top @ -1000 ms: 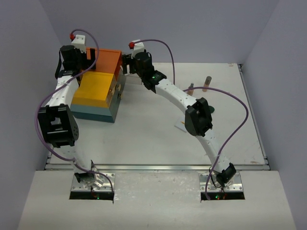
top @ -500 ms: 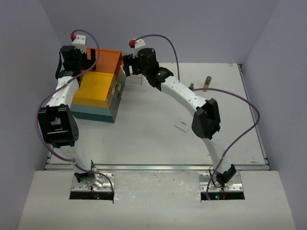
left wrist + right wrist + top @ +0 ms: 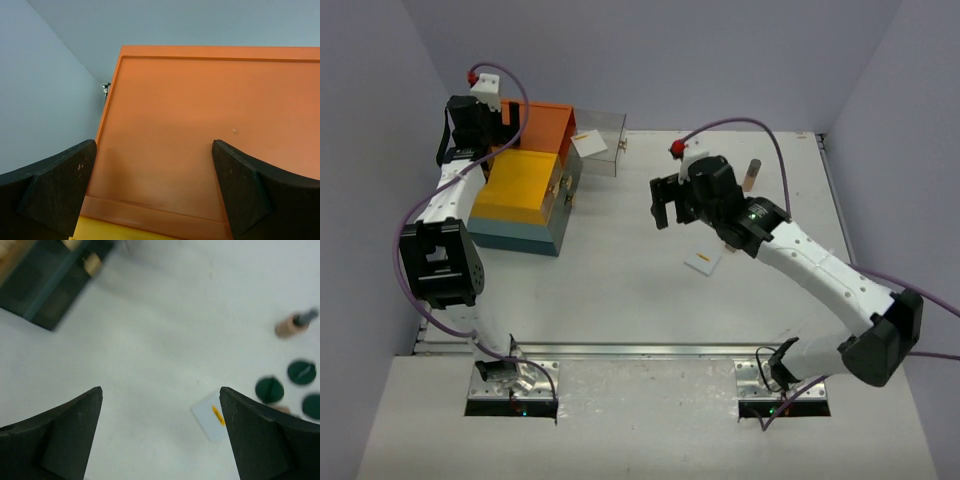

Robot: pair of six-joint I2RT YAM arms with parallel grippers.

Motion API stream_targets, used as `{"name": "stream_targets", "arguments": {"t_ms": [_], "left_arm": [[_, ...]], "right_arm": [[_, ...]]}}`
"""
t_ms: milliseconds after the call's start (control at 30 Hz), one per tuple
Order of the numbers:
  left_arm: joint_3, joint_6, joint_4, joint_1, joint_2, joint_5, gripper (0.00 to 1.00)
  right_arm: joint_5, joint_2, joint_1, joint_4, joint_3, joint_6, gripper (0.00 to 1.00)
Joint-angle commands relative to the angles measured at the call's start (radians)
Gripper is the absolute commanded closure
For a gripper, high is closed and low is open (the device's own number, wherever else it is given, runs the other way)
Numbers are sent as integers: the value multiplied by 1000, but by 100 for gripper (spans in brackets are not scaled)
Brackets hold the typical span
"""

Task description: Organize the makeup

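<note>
Top external: L claw & R claw open, holding nothing.
L over orange box at far-left corner; R mid-table nr white packet, green discs close by.

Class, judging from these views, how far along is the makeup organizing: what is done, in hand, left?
Done: one white packet lies in the clear drawer sticking out of the drawer box. In hand: nothing; the right gripper and left gripper are open and empty. Left: a second packet, three green discs and a tan bottle lie on the table.
</note>
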State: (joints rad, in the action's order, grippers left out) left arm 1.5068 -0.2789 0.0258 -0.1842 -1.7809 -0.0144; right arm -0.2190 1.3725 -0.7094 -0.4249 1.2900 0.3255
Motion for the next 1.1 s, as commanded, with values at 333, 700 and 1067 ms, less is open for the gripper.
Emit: {"name": "stream_targets", "arguments": {"t_ms": [333, 700, 1067], "left_arm": [[-48, -15, 93, 2, 7, 24, 0], [-47, -20, 97, 2, -9, 28, 0], [-60, -23, 80, 2, -23, 31, 0]], "right_arm": [[-402, 128, -4, -83, -338, 970, 1], [-451, 349, 45, -98, -245, 974, 1], [-324, 407, 134, 25, -328, 869, 1]]}}
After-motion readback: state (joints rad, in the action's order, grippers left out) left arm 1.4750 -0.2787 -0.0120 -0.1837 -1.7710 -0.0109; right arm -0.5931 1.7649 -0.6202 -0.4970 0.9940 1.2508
